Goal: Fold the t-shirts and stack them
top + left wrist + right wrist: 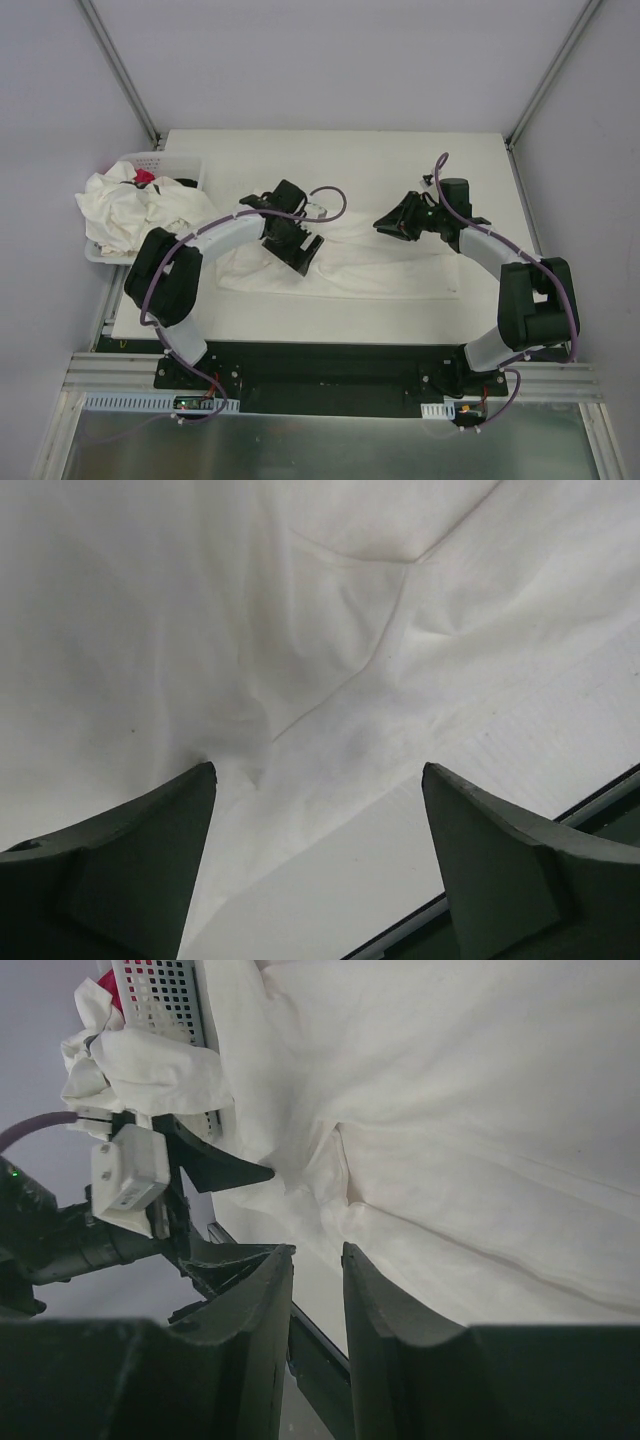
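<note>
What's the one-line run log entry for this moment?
t-shirt laid out on table | left gripper: jaws open above it | right gripper: jaws narrowly apart, nothing between | other shirts heaped over basket

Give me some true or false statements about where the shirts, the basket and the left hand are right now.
1. A shirt lies spread out on the table. True.
2. The left hand is clamped on that shirt. False: its fingers stand wide apart over the fabric, with nothing between them.
3. The basket at the table's left side holds crumpled shirts. True.
4. The red packet lies on the spread shirt. False: it sits in the basket among the crumpled shirts.
</note>
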Robot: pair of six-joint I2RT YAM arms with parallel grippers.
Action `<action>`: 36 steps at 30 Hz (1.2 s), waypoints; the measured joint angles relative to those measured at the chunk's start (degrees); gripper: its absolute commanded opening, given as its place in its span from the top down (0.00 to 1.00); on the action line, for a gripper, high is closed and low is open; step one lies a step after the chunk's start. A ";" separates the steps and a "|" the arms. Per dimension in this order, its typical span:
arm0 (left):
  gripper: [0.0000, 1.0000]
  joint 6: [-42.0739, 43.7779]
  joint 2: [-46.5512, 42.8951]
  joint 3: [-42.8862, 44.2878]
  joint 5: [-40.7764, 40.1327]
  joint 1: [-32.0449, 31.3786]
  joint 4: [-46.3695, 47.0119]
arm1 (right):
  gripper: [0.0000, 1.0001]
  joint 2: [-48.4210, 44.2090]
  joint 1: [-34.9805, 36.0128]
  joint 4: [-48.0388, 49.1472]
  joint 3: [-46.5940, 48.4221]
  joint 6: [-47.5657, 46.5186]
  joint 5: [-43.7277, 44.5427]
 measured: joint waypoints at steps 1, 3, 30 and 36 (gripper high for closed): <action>0.13 -0.15 -1.05 0.22 -0.04 0.00 0.07 | 0.71 0.00 0.00 0.00 0.00 -0.02 0.00; 0.11 -0.59 -2.69 1.09 -0.35 0.00 0.24 | 0.71 0.00 0.00 0.00 0.00 -0.02 0.00; 0.16 -38.60 10.01 9.11 -42.05 0.83 10.23 | 0.79 0.00 -0.94 0.46 -0.90 -0.02 0.07; 0.16 -47.25 10.01 9.11 -46.49 0.87 7.69 | 0.80 0.00 -2.12 0.48 -0.90 -0.02 0.11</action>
